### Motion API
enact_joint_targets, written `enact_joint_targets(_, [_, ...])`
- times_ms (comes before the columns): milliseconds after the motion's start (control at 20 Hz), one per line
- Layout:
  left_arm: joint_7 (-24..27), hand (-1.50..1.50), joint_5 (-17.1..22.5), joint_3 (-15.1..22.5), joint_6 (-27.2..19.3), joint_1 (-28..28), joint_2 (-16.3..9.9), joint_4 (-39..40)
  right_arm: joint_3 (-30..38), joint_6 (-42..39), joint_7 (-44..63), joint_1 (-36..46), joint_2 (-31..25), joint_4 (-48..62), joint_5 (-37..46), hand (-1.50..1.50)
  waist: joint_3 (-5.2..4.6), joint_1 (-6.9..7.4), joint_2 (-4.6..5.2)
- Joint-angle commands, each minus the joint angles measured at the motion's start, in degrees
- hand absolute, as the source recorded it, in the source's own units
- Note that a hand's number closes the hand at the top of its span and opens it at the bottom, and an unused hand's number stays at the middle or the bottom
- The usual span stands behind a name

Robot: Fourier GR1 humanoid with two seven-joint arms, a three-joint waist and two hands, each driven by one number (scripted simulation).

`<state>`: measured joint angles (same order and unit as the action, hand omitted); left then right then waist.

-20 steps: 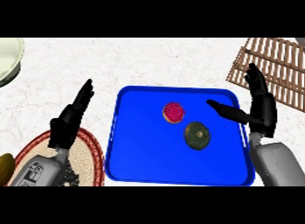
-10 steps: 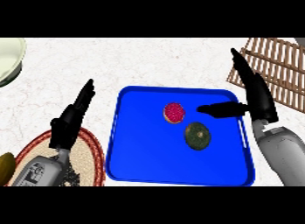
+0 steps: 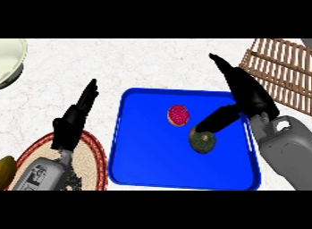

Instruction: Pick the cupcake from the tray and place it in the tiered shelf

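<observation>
Far left: pale green bowl (image 3: 1, 62), cut off by the edge. Near left corner: yellowish rounded thing (image 3: 0, 172), only partly in view, just beside a woven round mat with a red rim (image 3: 92, 154). Over that mat, left hand (image 3: 71, 123), released, fingers straight and pointing away, holding nothing, just left of the tray. In the middle, on the white marbled counter (image 3: 138, 60): blue tray (image 3: 145, 165). On its far half, cupcake (image 3: 178, 115), pink-red top up, untouched. Just right and nearer, dark green round thing (image 3: 202, 142), close by the cupcake yet apart from it. Above that green thing, right hand (image 3: 249, 96), unclenched, grasping nothing: fingers stretched away over the tray's right rim, thumb angled down-left, tip overlapping the green thing's far edge, short of the cupcake. Far right: brown slatted tiered shelf (image 3: 290, 74), well apart from the cupcake, beyond the right hand.
</observation>
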<state>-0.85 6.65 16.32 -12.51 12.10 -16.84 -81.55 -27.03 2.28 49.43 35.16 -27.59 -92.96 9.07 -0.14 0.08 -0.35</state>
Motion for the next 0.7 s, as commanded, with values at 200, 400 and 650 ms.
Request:
enact_joint_targets(200, [-0.4, 0.0, -0.4, -1.8, 2.2, -1.6, 0.2, -1.5, -2.6, -8.5, 16.6, 5.5, 5.5, -3.5, 4.0, -1.5, 0.11, 0.21, 0.23])
enact_joint_targets(400, [1.3, 0.0, -2.1, -3.5, 2.6, -0.3, 1.3, 1.9, -2.7, -7.7, 19.2, 4.3, 9.9, -6.0, 8.2, -1.5, 0.12, -0.04, 0.25])
enact_joint_targets(650, [3.6, 0.0, -3.8, -3.8, 2.7, -1.0, 3.4, 2.7, -3.8, -7.6, 17.4, 2.8, 14.4, -3.2, 14.5, -1.5, 0.12, -0.01, 0.3])
